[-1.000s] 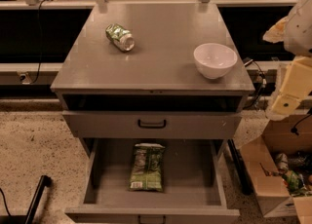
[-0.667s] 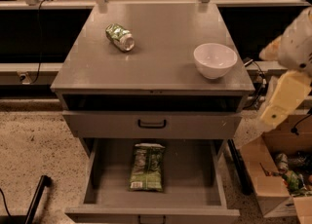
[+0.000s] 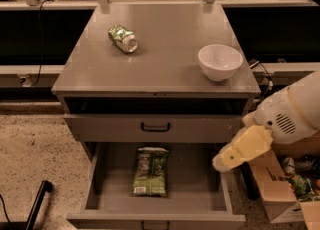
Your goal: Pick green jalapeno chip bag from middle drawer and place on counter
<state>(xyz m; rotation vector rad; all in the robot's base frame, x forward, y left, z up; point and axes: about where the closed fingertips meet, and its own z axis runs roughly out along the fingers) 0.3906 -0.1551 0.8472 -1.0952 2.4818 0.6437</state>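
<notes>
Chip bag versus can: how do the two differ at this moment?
The chip bag lies flat in the open middle drawer; the can lies on its side on the counter. The chip bag is larger and flat; the can is smaller and rounded. Both are green. The gripper hangs by the drawer's right wall.

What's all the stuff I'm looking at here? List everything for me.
counter: one, grey, top of the drawer cabinet
drink can: one, green and silver, lying on the counter, back left
bowl: one, white, on the counter, right side
upper drawer: one, grey, shut, under the counter
middle drawer: one, grey, pulled open below
green jalapeno chip bag: one, green, flat on the open drawer's floor
cardboard box: one, brown, on the floor at right
arm: one, white and cream, reaching in from the right
gripper: one, cream, over the open drawer's right side
</notes>
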